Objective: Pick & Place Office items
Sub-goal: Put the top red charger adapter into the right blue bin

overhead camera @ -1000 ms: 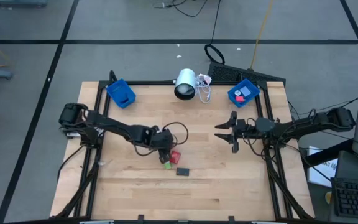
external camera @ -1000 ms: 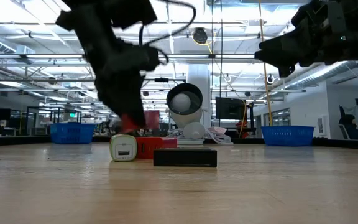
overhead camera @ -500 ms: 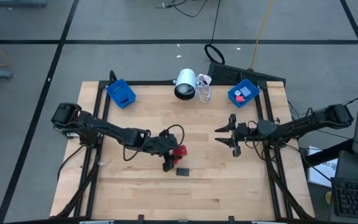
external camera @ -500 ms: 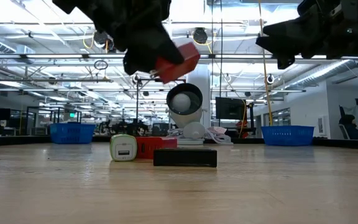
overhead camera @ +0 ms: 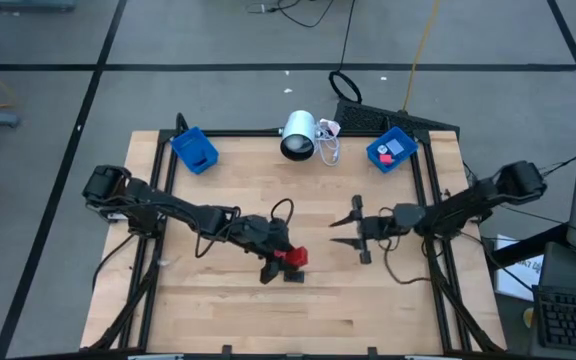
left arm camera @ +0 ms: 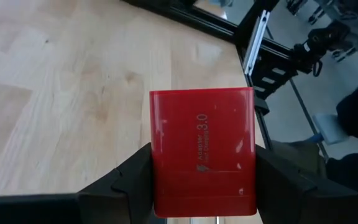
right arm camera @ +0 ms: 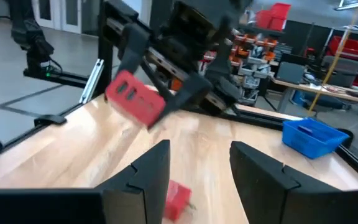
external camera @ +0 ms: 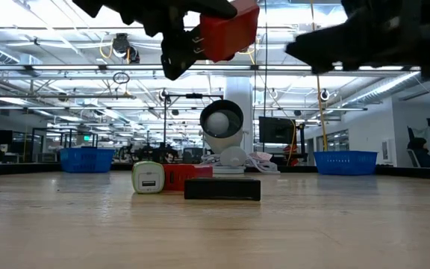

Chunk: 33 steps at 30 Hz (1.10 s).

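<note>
My left gripper [overhead camera: 286,256] is shut on a red block [left arm camera: 202,149] printed "3.0" and holds it high above the table's middle [external camera: 226,30]. My right gripper [overhead camera: 348,228] hangs open just right of it, its fingers [right arm camera: 145,168] pointing at the block [right arm camera: 135,98] without touching it. A white-and-green piece [external camera: 148,178], a small red piece [external camera: 179,177] and a dark grey block [external camera: 222,189] lie flat on the wood below. The grey block [overhead camera: 294,275] shows beside the left gripper from above. My left gripper pinches the red block between its two fingers, one on each long side [left arm camera: 157,168], at the end nearest the wrist. The fingers [left arm camera: 129,183] come in roughly level, pointing toward the table's right. The block juts out ahead of them, lifted clear and slightly tilted.
Two blue bins sit at the far corners, left [overhead camera: 195,150] and right [overhead camera: 392,150]; the right one holds small items. A white lamp-like cylinder [overhead camera: 299,135] with cable lies between them at the far edge. Bare wood stretches along the near side [overhead camera: 268,320].
My left gripper has raised the red block from the table, next to the other pieces, to well above them, and carried it a little toward the table's right. My right gripper has moved left and slightly nearer, toward the lifted block. The pieces on the table have stayed put.
</note>
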### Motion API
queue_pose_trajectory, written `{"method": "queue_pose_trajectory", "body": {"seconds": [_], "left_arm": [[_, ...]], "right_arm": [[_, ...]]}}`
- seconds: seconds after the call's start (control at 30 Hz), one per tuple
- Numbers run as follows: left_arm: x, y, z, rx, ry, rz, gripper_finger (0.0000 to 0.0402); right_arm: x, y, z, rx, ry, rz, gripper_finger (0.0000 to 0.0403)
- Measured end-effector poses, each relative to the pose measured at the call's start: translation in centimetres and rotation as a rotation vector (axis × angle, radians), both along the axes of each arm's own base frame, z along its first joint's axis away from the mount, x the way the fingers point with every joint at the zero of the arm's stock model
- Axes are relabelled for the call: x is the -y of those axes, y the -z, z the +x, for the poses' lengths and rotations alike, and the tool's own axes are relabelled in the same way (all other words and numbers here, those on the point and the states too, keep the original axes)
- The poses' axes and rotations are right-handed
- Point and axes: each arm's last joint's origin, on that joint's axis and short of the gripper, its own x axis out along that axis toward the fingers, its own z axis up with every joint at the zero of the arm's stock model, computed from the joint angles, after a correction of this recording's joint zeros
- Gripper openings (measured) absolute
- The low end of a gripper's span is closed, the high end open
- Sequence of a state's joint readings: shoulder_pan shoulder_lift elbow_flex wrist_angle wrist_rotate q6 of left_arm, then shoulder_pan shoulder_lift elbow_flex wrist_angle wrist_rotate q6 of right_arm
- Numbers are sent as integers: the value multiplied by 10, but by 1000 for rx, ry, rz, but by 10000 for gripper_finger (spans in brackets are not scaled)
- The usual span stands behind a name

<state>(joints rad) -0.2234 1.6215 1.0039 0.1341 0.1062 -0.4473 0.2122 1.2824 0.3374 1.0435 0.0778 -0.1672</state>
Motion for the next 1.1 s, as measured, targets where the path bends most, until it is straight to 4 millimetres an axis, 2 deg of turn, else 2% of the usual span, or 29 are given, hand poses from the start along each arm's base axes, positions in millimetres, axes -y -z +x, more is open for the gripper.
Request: {"method": "queue_pose_trajectory", "body": {"seconds": [0.17,0.3,0.43,0.6,0.77,1.1], "left_arm": [[0,0,0,2,8,-6,212],[-1,1,0,-16,21,-13,218],[1,5,-3,-55,59,-29,211],[1,7,-4,-80,54,-19,212],[-4,4,-2,-60,-11,5,220],[-4,4,-2,-67,40,-30,212]], "right_arm": [[-16,-2,36,-16,-25,-50,209],[-32,-1,61,-8,-58,-172,254],[-47,4,78,-5,-56,-298,274],[-54,8,82,4,-66,-391,268],[-57,4,80,-18,-64,-399,255],[-59,6,78,-53,-91,-424,251]]}}
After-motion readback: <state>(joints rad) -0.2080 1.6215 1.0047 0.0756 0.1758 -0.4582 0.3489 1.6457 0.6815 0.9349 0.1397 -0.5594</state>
